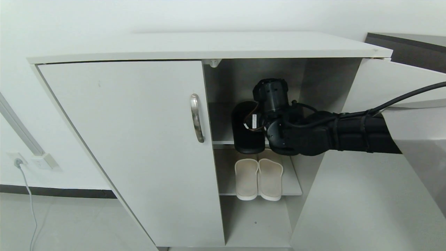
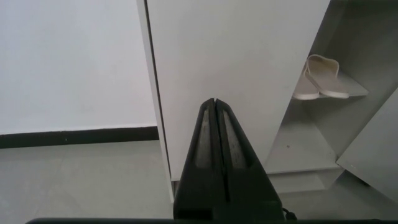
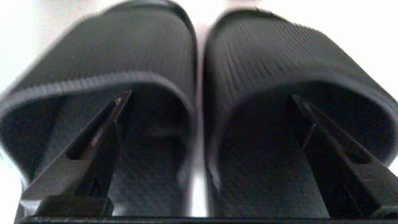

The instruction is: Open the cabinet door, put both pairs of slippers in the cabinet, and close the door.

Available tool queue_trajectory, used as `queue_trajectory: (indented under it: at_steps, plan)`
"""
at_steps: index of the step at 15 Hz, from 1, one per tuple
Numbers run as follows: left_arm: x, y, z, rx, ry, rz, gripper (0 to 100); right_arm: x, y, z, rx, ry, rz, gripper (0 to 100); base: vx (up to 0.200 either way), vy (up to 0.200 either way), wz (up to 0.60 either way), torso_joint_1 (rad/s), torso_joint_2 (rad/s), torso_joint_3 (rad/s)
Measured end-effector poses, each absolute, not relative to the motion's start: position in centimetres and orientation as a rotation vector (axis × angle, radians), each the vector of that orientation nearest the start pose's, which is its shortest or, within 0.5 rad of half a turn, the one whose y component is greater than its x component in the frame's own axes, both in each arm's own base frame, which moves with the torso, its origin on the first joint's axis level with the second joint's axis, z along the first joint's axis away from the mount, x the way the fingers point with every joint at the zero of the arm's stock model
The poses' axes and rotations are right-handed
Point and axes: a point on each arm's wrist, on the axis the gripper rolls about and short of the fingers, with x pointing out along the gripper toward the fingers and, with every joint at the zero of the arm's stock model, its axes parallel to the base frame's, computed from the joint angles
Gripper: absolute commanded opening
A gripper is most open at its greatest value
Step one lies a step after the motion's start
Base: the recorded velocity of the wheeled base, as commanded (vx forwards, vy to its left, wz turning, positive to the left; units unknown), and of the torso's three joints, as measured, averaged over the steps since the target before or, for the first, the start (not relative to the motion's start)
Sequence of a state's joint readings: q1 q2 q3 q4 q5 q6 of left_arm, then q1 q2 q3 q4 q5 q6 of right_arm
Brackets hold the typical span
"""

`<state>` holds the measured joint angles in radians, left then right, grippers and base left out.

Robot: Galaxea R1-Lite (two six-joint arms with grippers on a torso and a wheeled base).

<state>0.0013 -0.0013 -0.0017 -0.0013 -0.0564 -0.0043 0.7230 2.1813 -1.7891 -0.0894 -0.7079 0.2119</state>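
Against a white wall, a white cabinet (image 1: 209,45) stands with its left door (image 1: 132,139) closed and its right door (image 1: 366,195) swung wide. The right arm (image 1: 313,134) reaches inside to the upper shelf, where the black slippers (image 1: 245,139) sit at the front edge. The right gripper (image 3: 211,96) has its fingers spread apart, one tip at each slipper's strap. The white slippers (image 1: 269,178) lie side by side on the shelf below. The left gripper (image 2: 214,109), fingers pressed together and holding nothing, hangs low before the closed door.
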Motion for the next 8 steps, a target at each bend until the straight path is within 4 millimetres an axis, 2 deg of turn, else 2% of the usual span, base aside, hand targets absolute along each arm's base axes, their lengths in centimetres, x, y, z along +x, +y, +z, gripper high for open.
queue_trajectory:
  at_steps: [4,8]
  plan:
    - [-2.3,-0.1,7.6,-0.004,-0.004,-0.055,0,31.4,28.4,21.4,0.01,0.239,0.035,100,0.0,0.0,0.0,0.0,0.0,0.0]
    - [-2.3,-0.1,7.6,-0.004,-0.004,-0.056,0,26.4,26.9,21.6,0.011,0.239,0.132,100,0.0,0.0,0.0,0.0,0.0,0.0]
